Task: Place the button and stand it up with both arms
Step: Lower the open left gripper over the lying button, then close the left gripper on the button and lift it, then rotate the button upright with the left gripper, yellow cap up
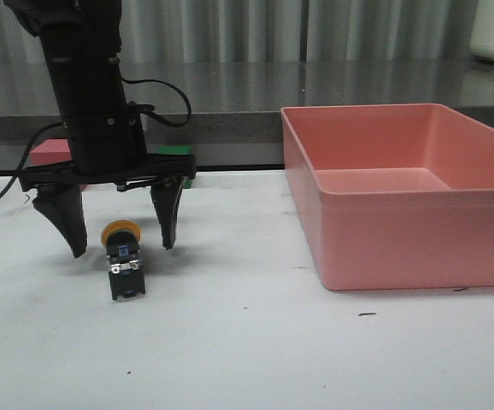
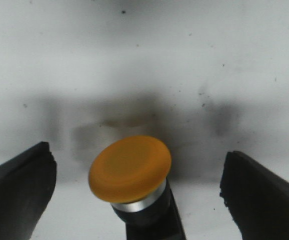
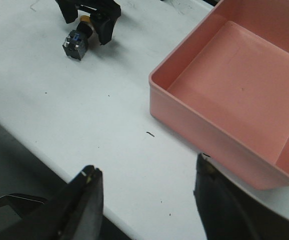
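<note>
Button (image 1: 124, 259) lies on its side on the white desk (image 1: 247, 342), between the two spread fingers of the left pincer (image 1: 123, 241), its yellow-orange dome cap pointing away from the front camera, back toward the arm, and its blue and clear block base pointing toward that camera. The left pincer hangs over it, tips pointing down, with its fingers wide apart; neither finger touches the button, and a gap of bare desk shows on each side of the cap. From the left wrist camera the cap (image 2: 130, 168) sits centred between the two black fingers (image 2: 17, 190), with a silver ring and the black body beneath it. Behind the left pincer, at the far edge of the desk, a green cube (image 1: 177, 160) and a pink cube (image 1: 50, 153) show partly, half hidden by the arm. Well off to the right of the left pincer stands a pink tray (image 1: 401, 248), nothing visible inside it. The right pincer (image 3: 147, 200) is out of the front view; its wrist camera shows its fingers apart, holding nothing, above the near edge of the desk, with the tray's corner close by and the button (image 3: 77, 44) and left pincer (image 3: 88, 30) well apart from it, across the desk.
</note>
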`<state>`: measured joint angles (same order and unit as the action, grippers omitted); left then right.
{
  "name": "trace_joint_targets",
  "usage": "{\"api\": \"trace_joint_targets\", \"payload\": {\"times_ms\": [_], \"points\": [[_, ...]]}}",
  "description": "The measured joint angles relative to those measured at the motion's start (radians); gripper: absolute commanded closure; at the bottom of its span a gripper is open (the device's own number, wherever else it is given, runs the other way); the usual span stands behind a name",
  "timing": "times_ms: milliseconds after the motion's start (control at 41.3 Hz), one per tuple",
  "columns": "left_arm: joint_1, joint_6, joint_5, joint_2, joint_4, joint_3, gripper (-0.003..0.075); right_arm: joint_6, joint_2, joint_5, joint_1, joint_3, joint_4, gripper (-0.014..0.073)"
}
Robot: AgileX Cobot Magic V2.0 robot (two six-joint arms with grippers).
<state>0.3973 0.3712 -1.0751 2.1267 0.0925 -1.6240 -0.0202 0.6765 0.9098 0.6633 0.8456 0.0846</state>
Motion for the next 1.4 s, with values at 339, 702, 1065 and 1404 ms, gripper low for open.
{"api": "trace_joint_targets", "payload": {"times_ms": [339,702,1065,1404], "points": [[0.0,0.0,-0.022,0.0,-0.001,0.0,0.0413,0.0,0.0,0.0,0.0,0.0,0.0,0.0158],[0.0,-0.022,-0.023,0.0,-0.016,-0.008,0.0577,0.0,0.0,0.0,0.0,0.0,0.0,0.0158],[0.0,-0.099,-0.028,-0.042,-0.05,-0.038,0.0589,0.0,0.0,0.0,0.0,0.0,0.0,0.0158],[0.0,-0.221,0.009,-0.278,-0.116,0.039,0.0589,0.0,0.0,0.0,0.0,0.0,0.0,0.0158]]}}
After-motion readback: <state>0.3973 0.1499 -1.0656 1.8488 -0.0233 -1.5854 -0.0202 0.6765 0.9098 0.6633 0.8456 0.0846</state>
